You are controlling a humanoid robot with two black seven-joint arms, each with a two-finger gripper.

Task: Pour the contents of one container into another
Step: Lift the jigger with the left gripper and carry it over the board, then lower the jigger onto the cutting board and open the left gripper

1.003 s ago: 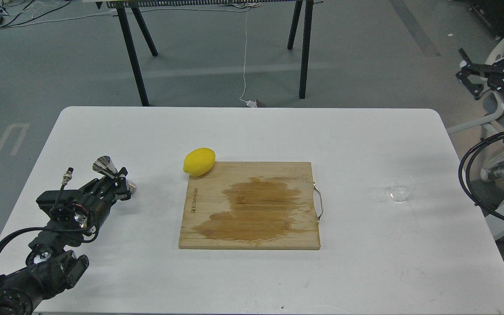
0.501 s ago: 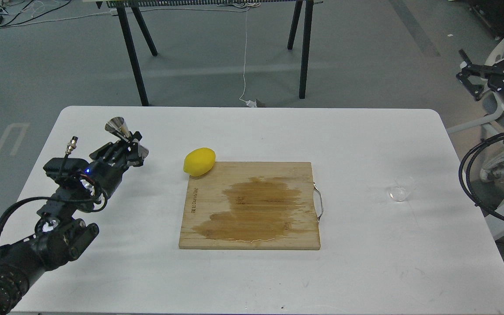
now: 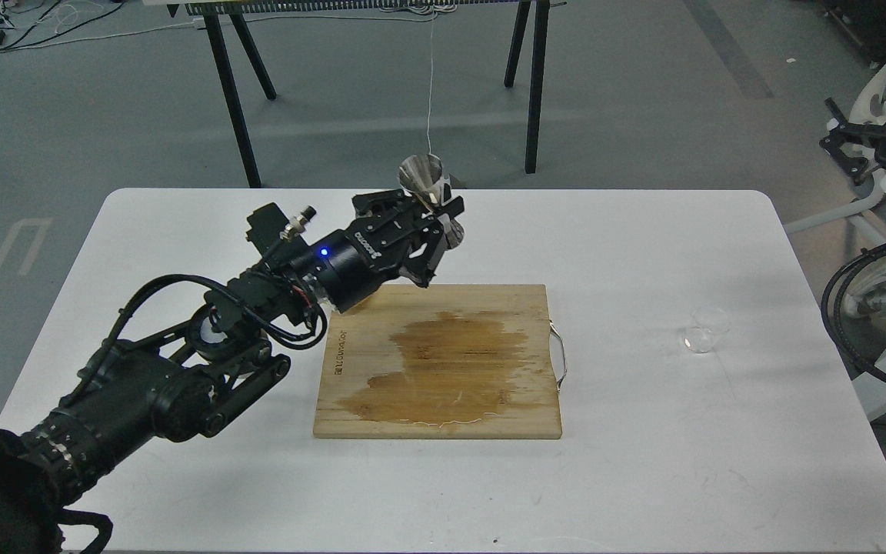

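A white table (image 3: 643, 477) with rounded corners carries a square wooden cutting board (image 3: 443, 362) near its middle. A dark wet stain (image 3: 443, 369) spreads across the board's centre, and a thin metal handle (image 3: 561, 354) sits on its right edge. Beyond the table lies grey floor, where the black legs of a trestle (image 3: 535, 85) stand and a white cable (image 3: 430, 115) hangs down.

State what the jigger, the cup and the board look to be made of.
Jigger, held in the left pincer: polished steel, judging by its mirror-like grey sheen. Cup: clear glass or possibly plastic, nearly see-through. Board: pale wood or bamboo, with visible grain strips and a dark wet-looking stain.
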